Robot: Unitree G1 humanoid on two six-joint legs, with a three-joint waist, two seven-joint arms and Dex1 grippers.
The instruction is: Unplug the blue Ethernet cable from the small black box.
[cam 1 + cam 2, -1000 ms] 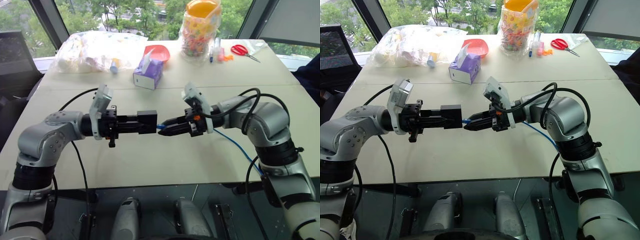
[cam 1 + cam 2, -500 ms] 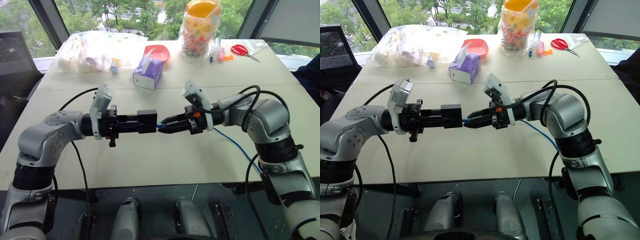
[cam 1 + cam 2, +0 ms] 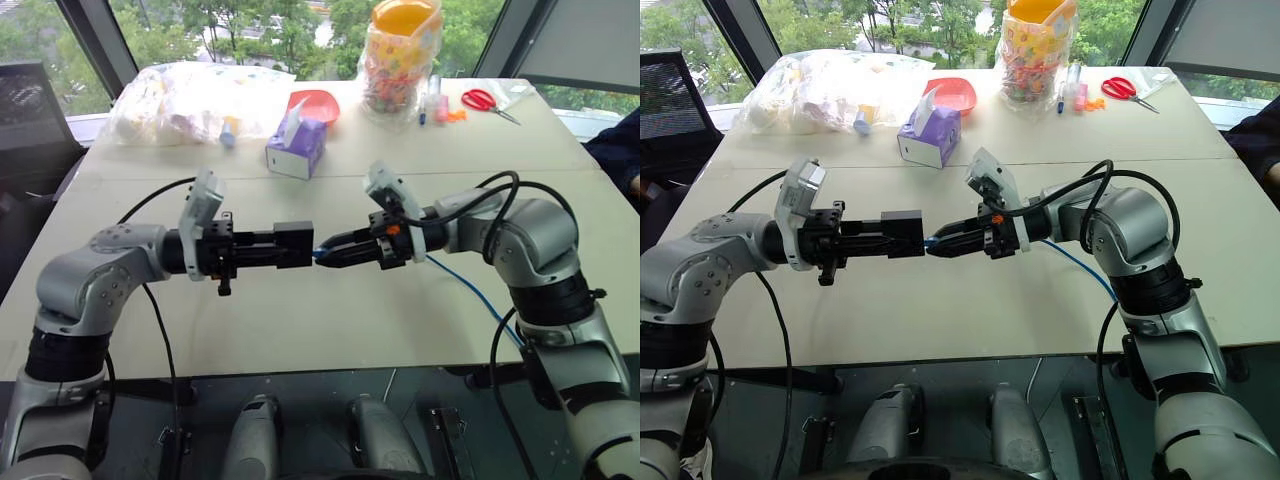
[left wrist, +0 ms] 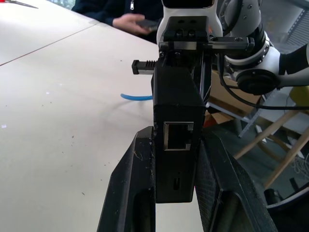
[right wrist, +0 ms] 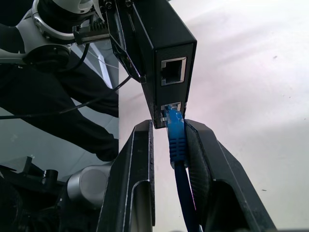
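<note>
Two sets of fingers are meeting above the counter's middle: the left fingers (image 4: pixel 176 193) are squeezing the small black box (image 3: pixel 293 243) while the right fingers (image 5: pixel 176 159) are pinching the blue Ethernet cable (image 5: pixel 176 133) plug, lying straight along them.

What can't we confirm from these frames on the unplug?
- Right wrist view: whether the blue Ethernet cable plug is latched in the small black box or already loose; the port mouth is dark.
- Right wrist view: whether the right gripper fingers actually pinch the plug; a slit shows on one side.
- Head views: plug too small between the left gripper and the right one.
- Cable's far end: hidden past the table edge.
</note>
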